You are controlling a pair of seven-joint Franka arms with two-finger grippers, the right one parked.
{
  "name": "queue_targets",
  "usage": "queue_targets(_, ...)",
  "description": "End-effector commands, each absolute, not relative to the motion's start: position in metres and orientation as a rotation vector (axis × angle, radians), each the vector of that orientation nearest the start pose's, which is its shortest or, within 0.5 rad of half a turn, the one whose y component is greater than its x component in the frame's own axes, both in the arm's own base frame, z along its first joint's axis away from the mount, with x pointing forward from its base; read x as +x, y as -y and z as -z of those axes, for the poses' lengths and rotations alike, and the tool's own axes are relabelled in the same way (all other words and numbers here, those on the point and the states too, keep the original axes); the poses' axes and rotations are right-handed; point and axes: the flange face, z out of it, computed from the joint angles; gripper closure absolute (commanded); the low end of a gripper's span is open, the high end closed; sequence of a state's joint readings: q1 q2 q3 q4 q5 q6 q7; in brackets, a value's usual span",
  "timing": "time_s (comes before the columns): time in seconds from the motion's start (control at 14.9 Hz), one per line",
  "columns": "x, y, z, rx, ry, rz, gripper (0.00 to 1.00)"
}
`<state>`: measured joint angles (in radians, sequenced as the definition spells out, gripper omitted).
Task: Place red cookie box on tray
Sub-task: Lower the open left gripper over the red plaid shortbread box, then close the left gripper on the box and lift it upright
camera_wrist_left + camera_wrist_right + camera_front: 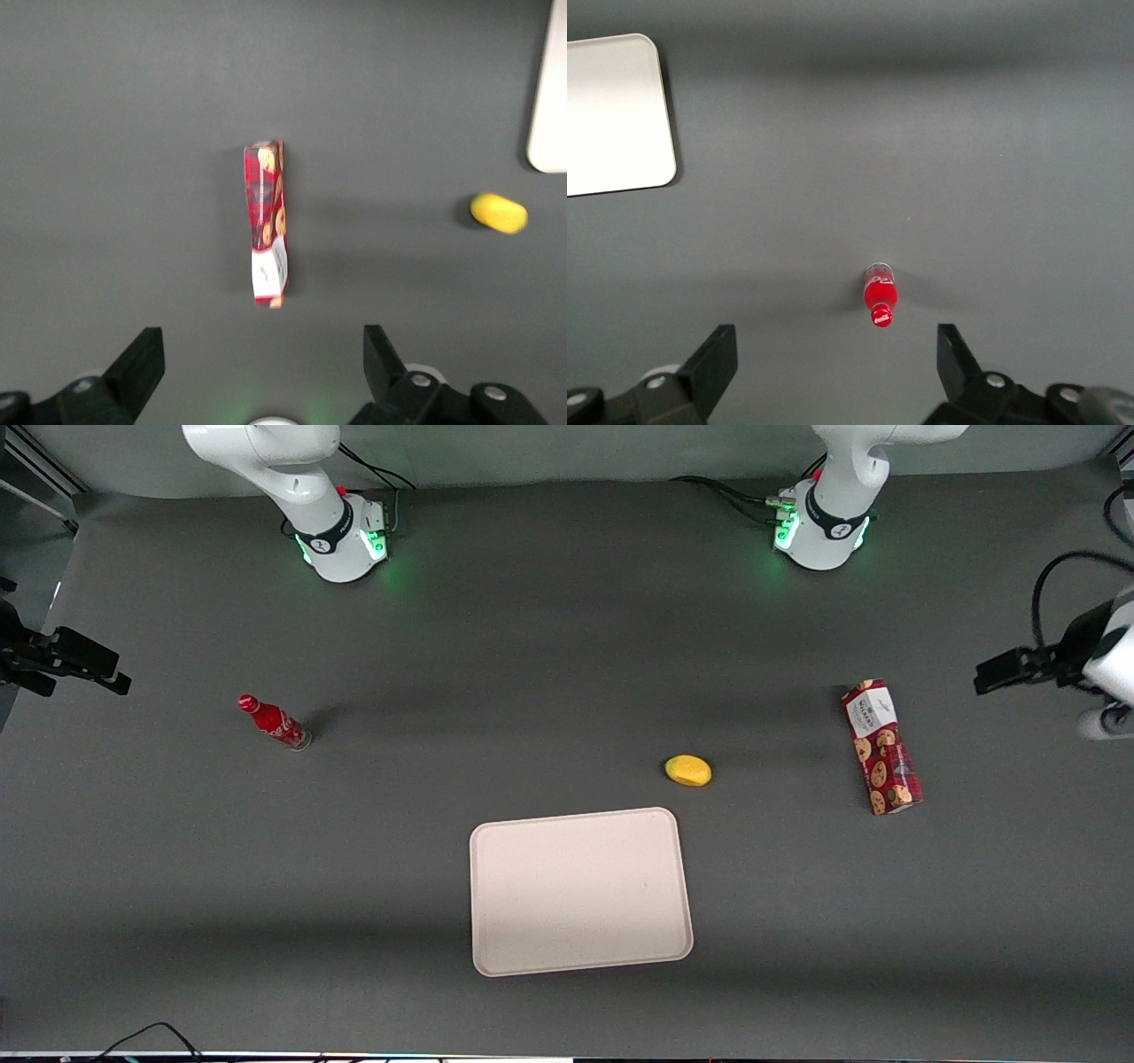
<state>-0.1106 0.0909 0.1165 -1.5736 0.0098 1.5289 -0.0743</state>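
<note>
The red cookie box (pixel 881 748) lies lengthwise on the dark table toward the working arm's end, its white label end farther from the front camera. The cream-pink tray (pixel 580 890) sits flat near the table's front edge, with nothing on it. My left gripper (pixel 999 673) hangs above the table's working-arm end, apart from the box. In the left wrist view the gripper (pixel 263 363) is open, nothing between its fingers, and the red cookie box (pixel 267 226) lies on the table below, untouched. A corner of the tray (pixel 551 88) shows there too.
A yellow lemon-like object (pixel 688 770) rests between the box and the tray, also seen by the left wrist camera (pixel 499 213). A small red bottle (pixel 273 722) stands toward the parked arm's end. Both arm bases stand at the back edge.
</note>
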Motion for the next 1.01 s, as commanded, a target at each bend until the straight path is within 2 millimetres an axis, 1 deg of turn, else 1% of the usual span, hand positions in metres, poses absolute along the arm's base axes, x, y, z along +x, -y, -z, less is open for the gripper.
queue_targets(0.0, 0.582, -0.016, -0.452, -3.093, 0.112, -0.261, 0.00)
queue_targets(0.07, 0.582, -0.021, -0.423, -3.093, 0.085, -0.271, 0.00)
queue_targets(0.13, 0.580, -0.025, -0.400, -3.092, 0.046, -0.293, 0.00)
queue_targets(0.2, 0.575, -0.037, -0.376, -3.089, 0.012, -0.330, 0.00)
queue_targets(0.27, 0.570, -0.047, -0.355, -3.091, -0.030, -0.326, 0.00)
queue_targets(0.34, 0.560, -0.053, -0.333, -3.094, -0.042, -0.320, 0.00)
queue_targets(0.47, 0.544, -0.052, -0.291, -3.110, -0.025, -0.261, 0.00)
queue_targets(0.61, 0.530, -0.049, -0.257, -3.131, 0.013, -0.240, 0.00)
queue_targets(0.74, 0.522, -0.044, -0.233, -3.163, 0.076, -0.215, 0.00)
queue_targets(0.87, 0.515, -0.044, -0.211, -3.154, 0.081, -0.167, 0.00)
queue_targets(0.94, 0.513, -0.045, -0.206, -3.151, 0.081, -0.162, 0.26)
